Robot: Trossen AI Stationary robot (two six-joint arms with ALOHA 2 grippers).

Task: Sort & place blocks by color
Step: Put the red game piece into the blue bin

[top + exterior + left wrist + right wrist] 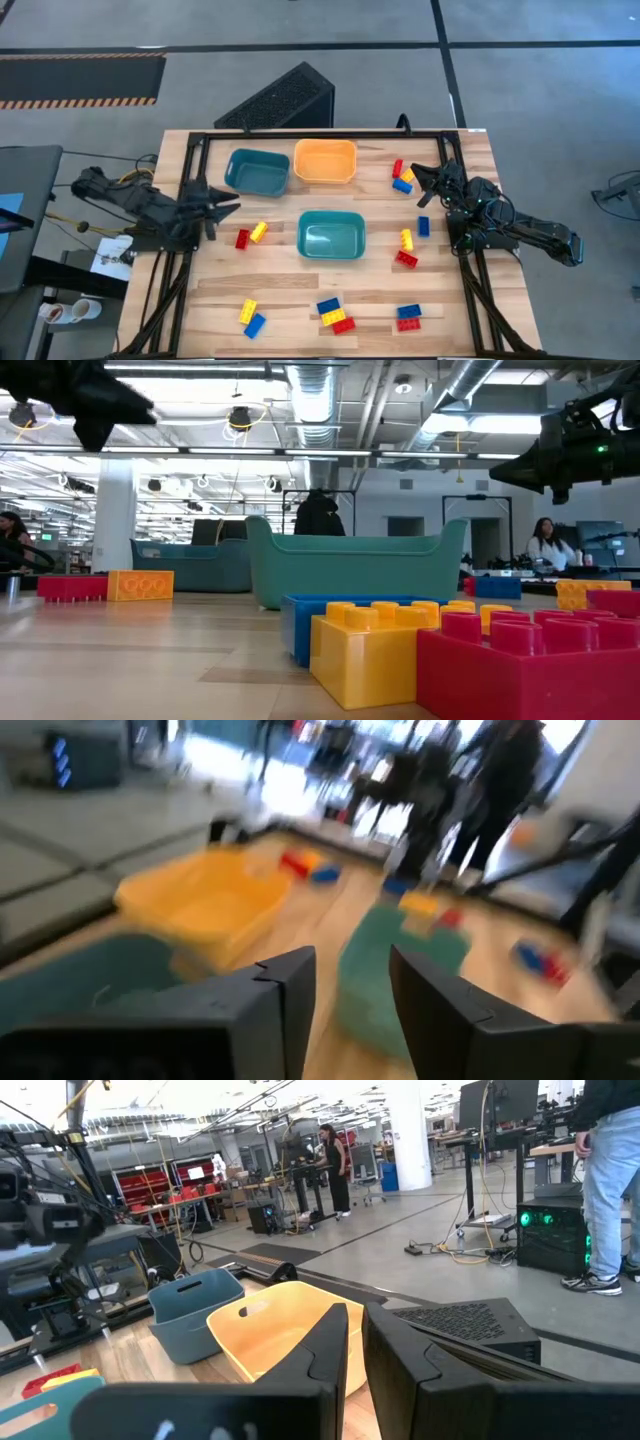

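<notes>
Small red, yellow and blue studded blocks lie scattered flat on the wooden table. A red (242, 238) and yellow pair (259, 232) sits near my left gripper (232, 207). A red, yellow and blue cluster (402, 177) lies just beside my right gripper (418, 185). More blocks lie along the near edge (335, 316). My left gripper (352, 960) is open and hangs above the table's left side, holding nothing. My right gripper (355, 1315) is slightly open and empty, raised over the right side.
Three trays stand mid-table: a teal one (257, 171) and an orange one (325, 161) at the far side, and another teal one (331, 235) in the centre. A black frame (300, 135) borders the table. People stand in the room beyond (610, 1180).
</notes>
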